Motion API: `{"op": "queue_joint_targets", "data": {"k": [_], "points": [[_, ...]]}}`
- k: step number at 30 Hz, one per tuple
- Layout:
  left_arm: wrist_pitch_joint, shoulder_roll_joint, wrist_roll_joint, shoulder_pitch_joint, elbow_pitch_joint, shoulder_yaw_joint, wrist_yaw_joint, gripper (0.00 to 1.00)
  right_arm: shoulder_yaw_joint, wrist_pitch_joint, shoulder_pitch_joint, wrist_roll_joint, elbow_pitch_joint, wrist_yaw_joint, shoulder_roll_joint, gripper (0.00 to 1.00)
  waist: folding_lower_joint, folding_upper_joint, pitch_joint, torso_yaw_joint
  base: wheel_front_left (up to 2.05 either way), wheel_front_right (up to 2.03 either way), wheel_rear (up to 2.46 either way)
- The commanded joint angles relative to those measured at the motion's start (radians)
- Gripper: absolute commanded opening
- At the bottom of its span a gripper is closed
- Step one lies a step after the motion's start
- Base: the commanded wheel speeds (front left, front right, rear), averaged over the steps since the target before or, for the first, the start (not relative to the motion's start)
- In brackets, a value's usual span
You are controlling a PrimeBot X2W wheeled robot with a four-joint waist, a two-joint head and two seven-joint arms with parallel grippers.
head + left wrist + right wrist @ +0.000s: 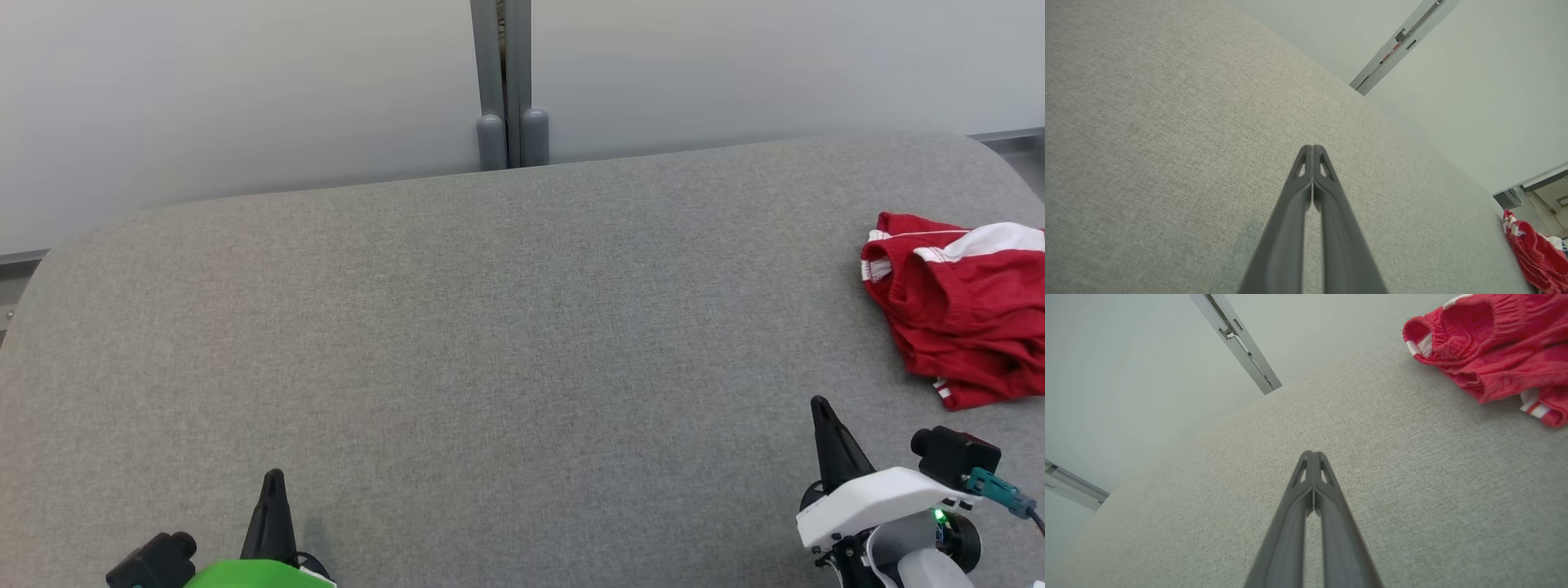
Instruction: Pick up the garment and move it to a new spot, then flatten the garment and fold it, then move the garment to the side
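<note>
- Garment (963, 318): red with white stripes and a gathered waistband, lying crumpled on the grey surface (490, 327) at 3 o'clock in the head view and running off that view's right edge.
- The waistband opening faces 9 o'clock, toward the middle of the surface. A white-striped hem shows at the garment's 6 o'clock end.
- Left tool (273, 482): at 7 o'clock in the head view, pointing to 12 o'clock, well apart from the garment. Its fingers are pressed together tip to tip and pinch nothing.
- In the left wrist view those joined tips lie over bare grey cloth, and the garment is at 4 o'clock by the surface's far edge.
- Right tool (819, 406): at 5 o'clock in the head view, pointing to about 11 o'clock. Its fingers are also pressed together and empty.
- The garment is near the right tool, at its 1 o'clock, with a strip of bare surface between them.
- Neither tool's tips touch the surface.
- A green cover sits behind the left tool. A white housing with a small green light sits behind the right.
- A pale wall (245, 98) rises beyond the surface at 12 o'clock, with a grey post (506, 82) at its middle.
</note>
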Motion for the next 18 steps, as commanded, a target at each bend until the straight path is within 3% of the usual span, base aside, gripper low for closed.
{"op": "queue_joint_targets", "data": {"k": [1, 18], "points": [[0.007, 0.008, -0.034, -0.033, -0.013, 0.01, -0.009, 0.0, -0.007, 0.009, -0.01, 0.042, -0.022, 0.0, -0.005, 0.0, 0.0, 0.0, 0.0, 0.0, 0.0, 0.0, 0.0], [0.072, 0.011, -0.247, -0.071, -0.012, 0.05, -0.027, 0.0, -0.034, 0.075, -0.008, 0.294, -0.052, 0.0, -0.006, 0.0, 0.0, 0.0, 0.0, 0.003, 0.0, 0.0, 0.0]]}}
